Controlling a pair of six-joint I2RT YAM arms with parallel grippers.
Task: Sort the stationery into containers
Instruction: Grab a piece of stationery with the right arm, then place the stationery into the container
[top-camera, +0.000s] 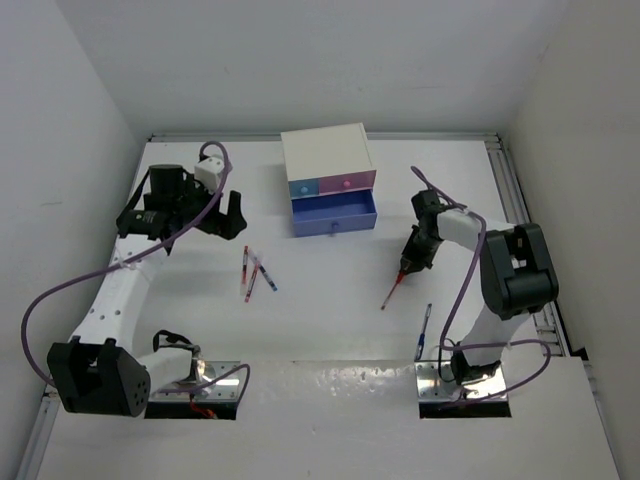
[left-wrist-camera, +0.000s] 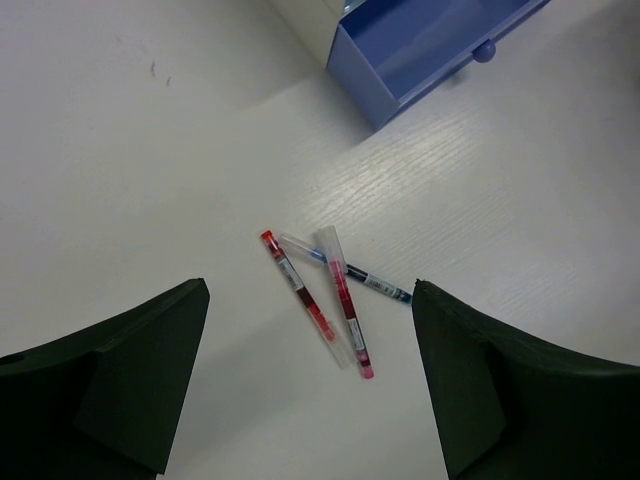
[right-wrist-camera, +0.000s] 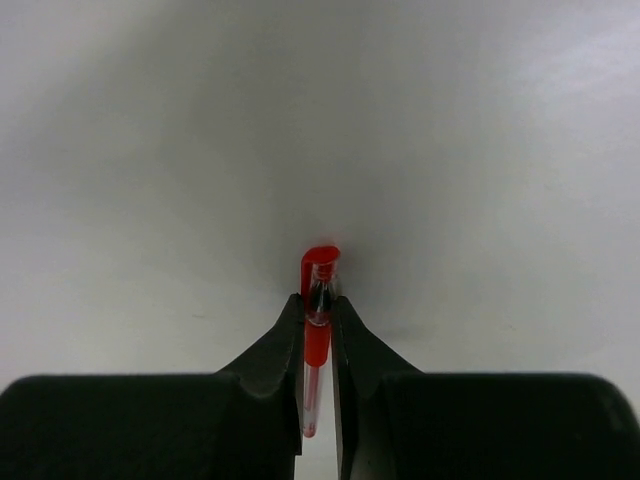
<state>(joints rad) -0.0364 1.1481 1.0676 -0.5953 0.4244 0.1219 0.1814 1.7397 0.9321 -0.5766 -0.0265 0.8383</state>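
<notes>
One thin red pen (right-wrist-camera: 320, 265) is pinched between the right fingers (right-wrist-camera: 285, 335), which have closed almost completely onto its barrel just behind the cap. Seen from above, the pen slants away from them toward the white counter (top-camera: 330, 330), right of centre. Whether its far end touches the surface I cannot tell. The wide periwinkle-blue drawer (top-camera: 352, 222) stands pulled out of the small white box-shaped cabinet (top-camera: 325, 155), well apart from the held pen.

The left fingers (left-wrist-camera: 140, 380) are spread wide with nothing in them, above a loose cluster of three pens (left-wrist-camera: 345, 300), two red and one blue. A lone blue pen (top-camera: 424, 330) lies near the right arm's base.

The main risk is the grip itself. It sits close to one end, so most of the pen hangs free and could swing or pivot once lifted. A round, slick barrel held in so narrow a pinch could also slide out during the carry. At the drawer, the free end might strike the front wall, or the pen could land across the rim instead of inside.
</notes>
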